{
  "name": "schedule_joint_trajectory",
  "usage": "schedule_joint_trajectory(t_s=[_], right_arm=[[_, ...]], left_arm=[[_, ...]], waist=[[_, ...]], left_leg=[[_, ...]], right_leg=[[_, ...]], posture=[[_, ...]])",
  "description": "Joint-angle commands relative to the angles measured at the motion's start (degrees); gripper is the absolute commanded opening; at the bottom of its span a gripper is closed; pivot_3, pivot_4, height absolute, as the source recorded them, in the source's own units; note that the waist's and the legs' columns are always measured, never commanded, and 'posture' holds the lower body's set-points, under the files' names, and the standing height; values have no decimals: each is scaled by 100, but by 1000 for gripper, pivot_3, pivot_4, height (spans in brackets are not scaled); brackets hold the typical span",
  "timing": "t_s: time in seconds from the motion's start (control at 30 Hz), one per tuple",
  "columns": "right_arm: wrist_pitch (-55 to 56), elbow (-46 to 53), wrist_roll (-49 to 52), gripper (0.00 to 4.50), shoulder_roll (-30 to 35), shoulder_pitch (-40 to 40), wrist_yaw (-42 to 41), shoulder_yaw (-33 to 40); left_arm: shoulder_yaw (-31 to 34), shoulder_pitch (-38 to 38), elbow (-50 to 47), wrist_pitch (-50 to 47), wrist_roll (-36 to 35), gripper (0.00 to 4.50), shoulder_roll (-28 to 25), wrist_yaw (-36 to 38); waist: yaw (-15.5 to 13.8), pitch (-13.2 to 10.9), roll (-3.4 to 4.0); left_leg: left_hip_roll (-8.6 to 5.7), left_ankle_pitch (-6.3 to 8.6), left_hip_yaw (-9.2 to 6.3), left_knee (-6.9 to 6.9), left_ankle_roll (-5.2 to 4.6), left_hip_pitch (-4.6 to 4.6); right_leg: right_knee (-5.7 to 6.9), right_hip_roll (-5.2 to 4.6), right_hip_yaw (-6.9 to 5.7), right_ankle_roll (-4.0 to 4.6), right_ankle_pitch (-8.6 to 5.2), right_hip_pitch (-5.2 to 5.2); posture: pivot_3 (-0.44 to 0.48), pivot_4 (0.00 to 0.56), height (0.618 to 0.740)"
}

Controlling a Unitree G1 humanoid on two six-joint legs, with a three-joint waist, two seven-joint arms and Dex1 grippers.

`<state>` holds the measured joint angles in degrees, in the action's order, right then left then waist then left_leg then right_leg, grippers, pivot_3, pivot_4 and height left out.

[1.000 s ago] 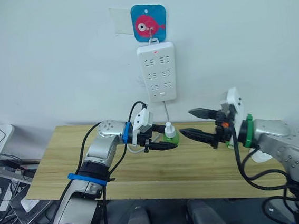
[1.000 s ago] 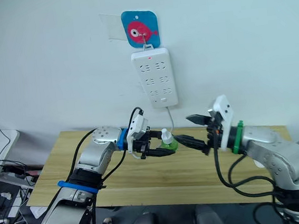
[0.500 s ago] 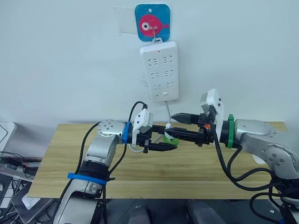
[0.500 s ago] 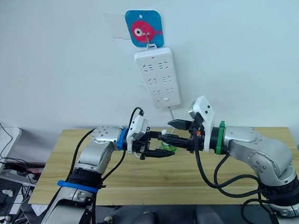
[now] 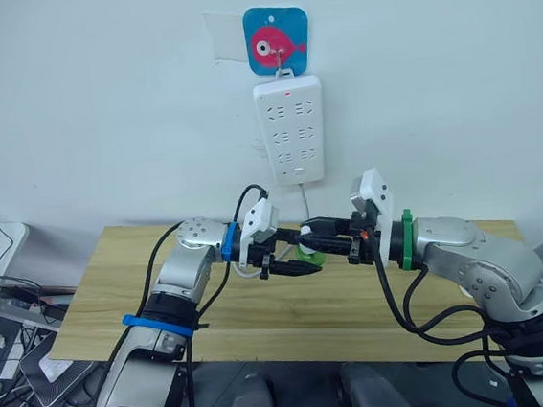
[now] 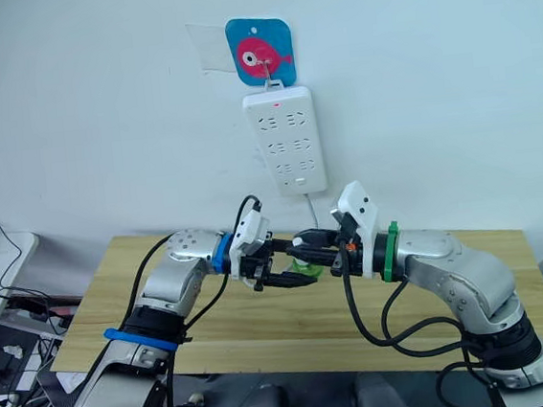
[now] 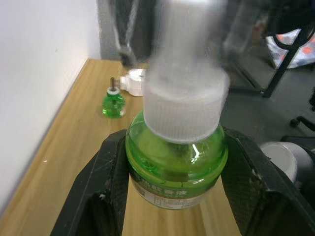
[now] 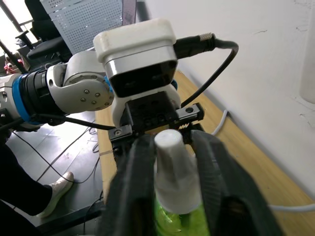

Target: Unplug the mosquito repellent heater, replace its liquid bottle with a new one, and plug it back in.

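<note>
Right end effector [image 8: 170, 196] has reached the bottle's white cap [image 8: 172, 169].
Fingers narrowly flank it; left end effector [image 7: 172, 196] clamps the green bottle [image 7: 176, 164], both arms level above the surface [image 5: 126, 294].

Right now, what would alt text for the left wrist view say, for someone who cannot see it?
A green liquid bottle with a white ribbed cap is clamped between the left gripper's black fingers. Behind it on the wooden table stand a second, smaller-looking green bottle and a white object.
</note>
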<state>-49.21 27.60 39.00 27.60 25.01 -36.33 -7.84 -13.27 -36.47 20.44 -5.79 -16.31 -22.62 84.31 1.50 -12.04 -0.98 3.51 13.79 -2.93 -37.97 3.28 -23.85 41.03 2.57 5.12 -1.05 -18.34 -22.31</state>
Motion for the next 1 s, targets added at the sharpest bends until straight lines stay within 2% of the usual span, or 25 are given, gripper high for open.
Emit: schedule_joint_trajectory(t_s=[0.03,0.27,0.4,0.5,0.6,0.73,0.83,1.0], right_arm=[[88,154,95,332,-16,95,-108,95],[-187,266,944,332,-360,769,569,1129],[-260,361,1051,332,-258,815,995,1523],[-5,428,612,332,-125,322,1213,1573],[1032,263,-817,332,125,-740,1420,1085],[2391,-702,-1971,332,-374,-1719,1927,796],[3309,-1898,-2526,332,-785,-1853,2147,757],[4297,-3418,-2938,332,-1010,-1766,2299,962]], left_arm=[[33,-13,-232,47,-39,2250,-13,-25],[37,25,-211,74,-20,2250,-39,-41],[55,142,-267,81,-14,2250,-116,-51],[77,224,-328,50,-28,2250,-167,-101],[85,352,-404,61,-39,2250,-229,-135],[76,386,-458,29,-51,2250,-276,-148],[64,344,-419,39,-30,2250,-282,-151],[56,339,-482,-3,-33,2250,-317,-136]], waist=[[-4,0,0],[-5,0,0],[-25,0,0],[-55,0,0],[-104,1,0],[-126,5,-1],[-79,7,0],[-75,9,1]], left_leg=[[0,0,0,0,0,0],[0,0,-1,0,0,1],[1,0,-2,2,0,-2],[1,0,-1,4,0,-3],[-1,0,1,3,0,-3],[-2,0,9,7,0,-4],[-1,0,23,4,0,5],[-1,0,26,7,0,6]], right_leg=[[0,0,0,0,0,0],[4,0,-1,0,0,0],[-2,-1,-2,0,0,0],[-5,-3,-1,0,0,-1],[-5,-3,1,0,0,-1],[-8,-2,8,-1,-1,-5],[5,-1,25,0,0,-9],[2,0,25,0,0,-7]], posture=[[74,143,740],[82,139,740],[85,139,740],[87,137,740],[84,136,740],[83,134,740],[81,133,740],[89,140,740]])
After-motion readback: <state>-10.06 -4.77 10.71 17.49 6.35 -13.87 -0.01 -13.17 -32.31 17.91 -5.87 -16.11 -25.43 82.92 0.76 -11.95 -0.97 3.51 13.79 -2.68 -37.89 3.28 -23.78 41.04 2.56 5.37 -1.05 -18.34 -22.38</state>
